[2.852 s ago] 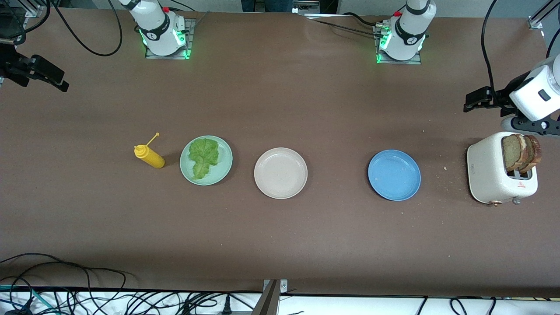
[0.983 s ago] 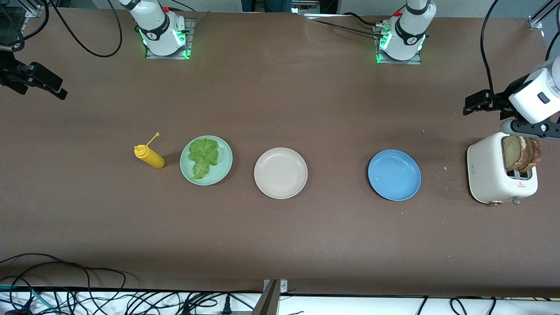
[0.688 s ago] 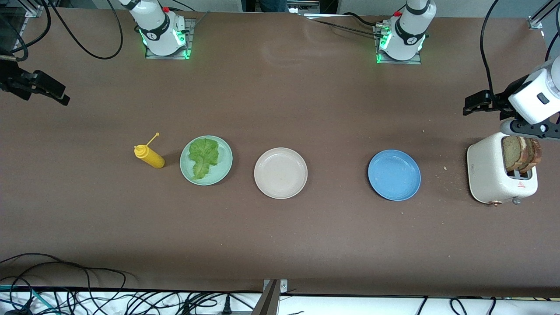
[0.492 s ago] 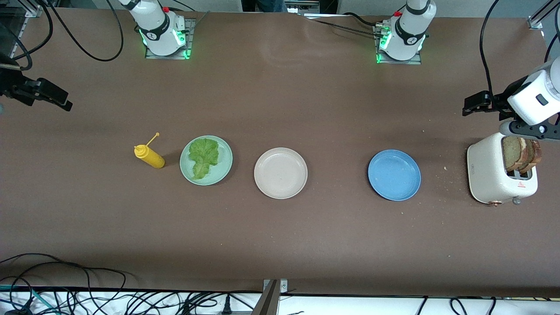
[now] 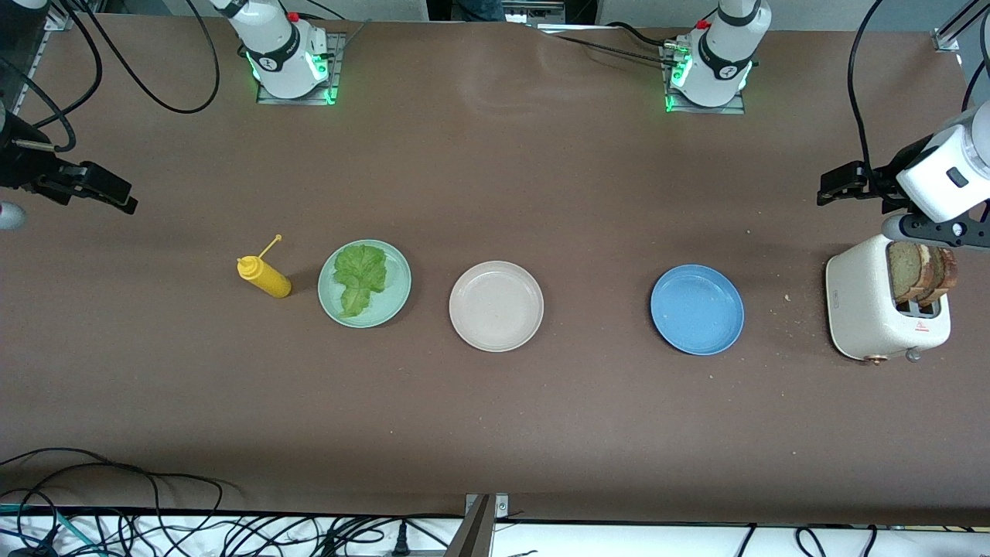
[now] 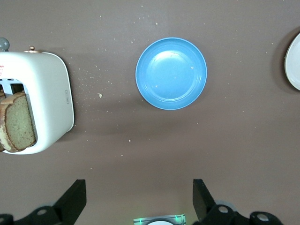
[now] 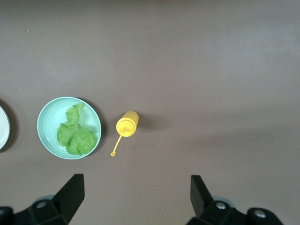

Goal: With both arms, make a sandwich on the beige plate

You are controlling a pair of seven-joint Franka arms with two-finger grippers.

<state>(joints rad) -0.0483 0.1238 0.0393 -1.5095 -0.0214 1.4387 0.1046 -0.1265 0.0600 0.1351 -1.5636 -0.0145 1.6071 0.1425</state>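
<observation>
The beige plate (image 5: 496, 305) lies bare at mid-table; its rim also shows as beige plate (image 6: 294, 61) and beige plate (image 7: 3, 127). A green lettuce leaf (image 5: 359, 276) (image 7: 75, 133) rests on a mint-green plate (image 5: 398, 298). Two brown bread slices (image 5: 920, 271) (image 6: 16, 123) stand in a white toaster (image 5: 862, 305) at the left arm's end. My left gripper (image 5: 839, 186) (image 6: 139, 201) hangs open and empty high over the table beside the toaster. My right gripper (image 5: 100, 189) (image 7: 136, 199) hangs open and empty high over the right arm's end.
A yellow squeeze bottle (image 5: 265, 278) (image 7: 127, 124) stands beside the mint-green plate. A blue plate (image 5: 697, 309) (image 6: 171, 73) lies between the beige plate and the toaster, with crumbs around it. Cables (image 5: 116, 526) run along the table's near edge.
The right gripper has drifted over its end of the table toward the yellow bottle. The left gripper has barely shifted. Both stay open and nothing on the table has moved.
</observation>
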